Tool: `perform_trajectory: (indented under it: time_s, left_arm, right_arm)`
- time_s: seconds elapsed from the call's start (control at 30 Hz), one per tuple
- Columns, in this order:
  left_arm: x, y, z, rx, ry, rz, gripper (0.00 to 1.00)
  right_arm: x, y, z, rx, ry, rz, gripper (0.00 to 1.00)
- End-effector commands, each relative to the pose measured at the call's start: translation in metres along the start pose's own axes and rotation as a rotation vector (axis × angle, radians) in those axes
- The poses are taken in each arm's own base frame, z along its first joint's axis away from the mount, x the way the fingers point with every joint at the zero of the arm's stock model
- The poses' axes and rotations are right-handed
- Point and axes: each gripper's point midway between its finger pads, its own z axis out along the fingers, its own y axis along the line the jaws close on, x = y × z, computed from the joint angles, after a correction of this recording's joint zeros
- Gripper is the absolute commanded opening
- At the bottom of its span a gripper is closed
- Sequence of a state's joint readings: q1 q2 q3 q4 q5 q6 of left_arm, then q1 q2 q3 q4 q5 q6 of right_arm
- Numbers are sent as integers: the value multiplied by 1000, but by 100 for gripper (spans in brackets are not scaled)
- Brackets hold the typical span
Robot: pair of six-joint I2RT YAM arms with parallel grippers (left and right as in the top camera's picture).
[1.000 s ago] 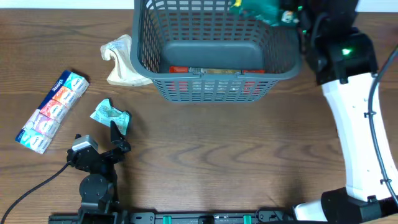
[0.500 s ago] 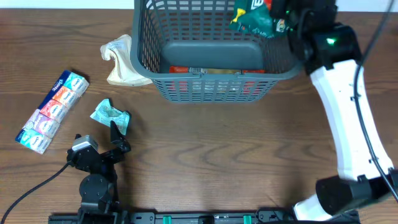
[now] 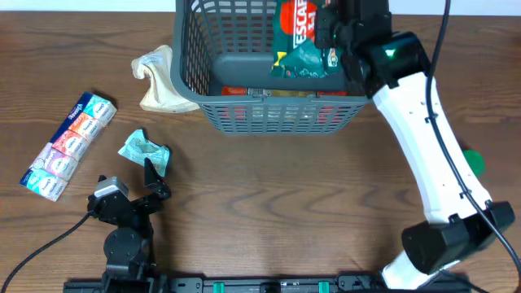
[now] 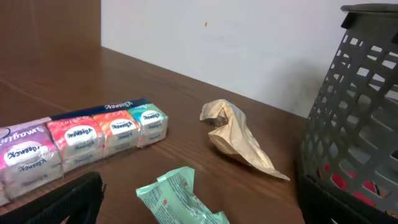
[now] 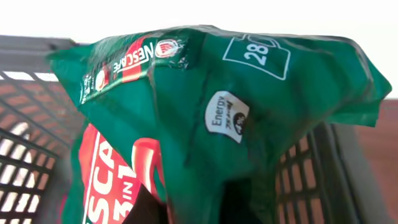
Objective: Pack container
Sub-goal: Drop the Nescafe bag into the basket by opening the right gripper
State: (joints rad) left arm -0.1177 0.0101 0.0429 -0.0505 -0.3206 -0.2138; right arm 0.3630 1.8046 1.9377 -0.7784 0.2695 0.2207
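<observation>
- Tissue pack strip [image 3: 69, 145]: a row of pocket packs in blue, orange, pink and white wrap. It lies at an angle at the far left of the wooden table [image 3: 285, 203].
- Green wrapper [image 3: 144, 150]: crumpled, and right of the tissue strip. It sits just ahead of the left gripper's fingers.
- Left gripper [image 3: 156, 181]: on the near left of the table. It is released, with its jaws spread wide and nothing between them.
- Beige bag [image 3: 159, 81]: crumpled and lying on its side. It is against the left outer wall of the container.
- Container [image 3: 269, 110]: a dark grey lattice basket standing upright at the far centre of the table. Red packaging shows through the slots of its near wall.
- Nescafé 3-in-1 pouch [image 3: 301, 41]: green and red, hanging over the right half of the container's interior. Its top edge is bunched where it is pinched.
- Right gripper [image 3: 332, 32]: above the container's far right, clenched on the pouch's top edge.
- Green object [image 3: 472, 161]: small, on the table at the far right and partly hidden behind the right arm. What it is cannot be told.
</observation>
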Motion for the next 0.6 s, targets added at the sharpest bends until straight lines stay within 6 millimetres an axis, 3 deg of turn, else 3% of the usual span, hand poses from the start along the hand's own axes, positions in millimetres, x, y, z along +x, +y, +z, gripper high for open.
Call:
perform_trajectory:
  time_s: [0.0, 0.3, 0.53, 0.57]
  left_arm:
    - [15, 6, 2, -21, 30, 4, 99]
    - [15, 6, 2, -21, 30, 4, 99]
    - [15, 6, 2, -21, 30, 4, 98]
    - [15, 6, 2, -21, 30, 4, 99]
  right_arm:
    - [-5, -5, 8, 35, -12, 78, 1]
    - [35, -13, 50, 86, 124, 53, 1]
    - [39, -26, 59, 111, 139, 66, 2]
    - [38, -28, 59, 113, 138, 69, 22]
